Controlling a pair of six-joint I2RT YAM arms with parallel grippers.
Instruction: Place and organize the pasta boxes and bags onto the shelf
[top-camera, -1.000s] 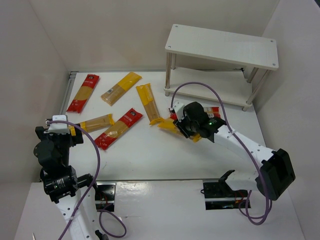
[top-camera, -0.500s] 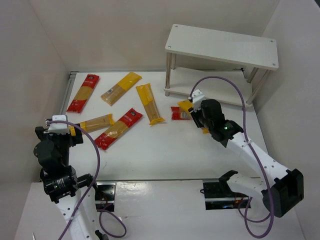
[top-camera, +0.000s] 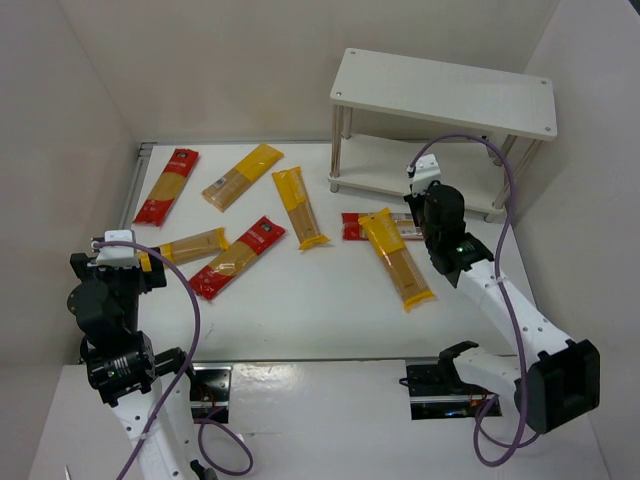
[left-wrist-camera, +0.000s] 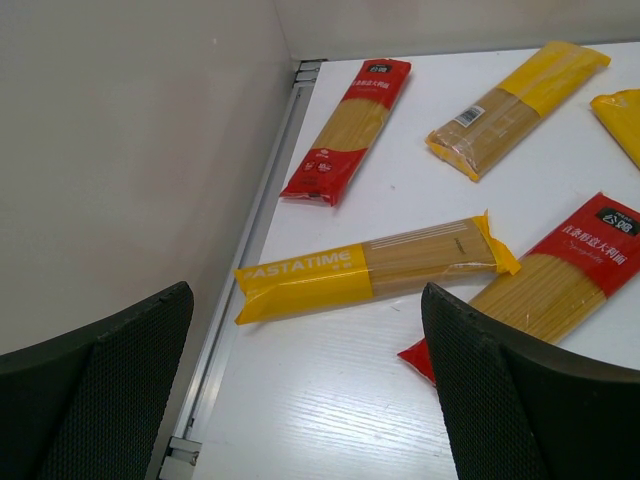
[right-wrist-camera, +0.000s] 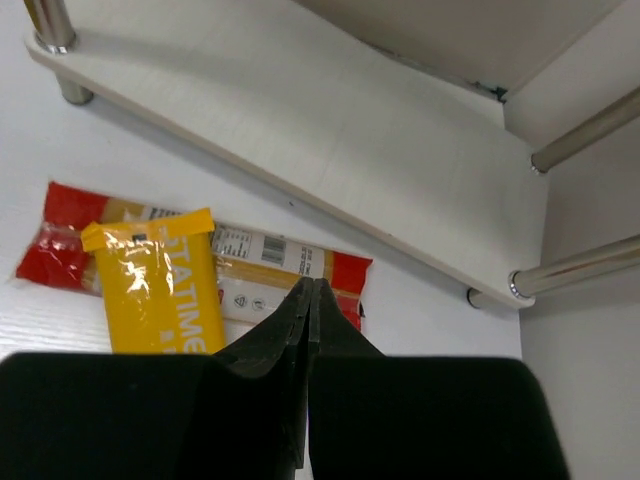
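Note:
Several spaghetti packs lie on the white table. On the left are a red pack (top-camera: 167, 185), a yellow pack (top-camera: 242, 177), a yellow pack (top-camera: 300, 207), a red pack (top-camera: 238, 256) and a yellow pack (top-camera: 190, 245). Another yellow pack (top-camera: 397, 257) lies across a red pack (top-camera: 360, 226) in front of the white shelf (top-camera: 445, 92). My right gripper (top-camera: 432, 215) is shut and empty, over the red pack's right end (right-wrist-camera: 345, 275), beside the yellow pack (right-wrist-camera: 165, 290) and just before the shelf's lower board (right-wrist-camera: 300, 130). My left gripper (left-wrist-camera: 310, 400) is open and empty above the table, near a yellow pack (left-wrist-camera: 370, 268).
Both shelf boards are bare. Silver legs (right-wrist-camera: 580, 270) stand at the lower board's corners. A wall and a metal edge rail (left-wrist-camera: 250, 230) run along the table's left side. A red pack (left-wrist-camera: 350, 125) and a yellow pack (left-wrist-camera: 520, 105) lie beyond the left gripper.
My right arm has swung right toward the shelf. The yellow pack under it shifted right with it and now lies free across the red pack. The left arm has not moved.

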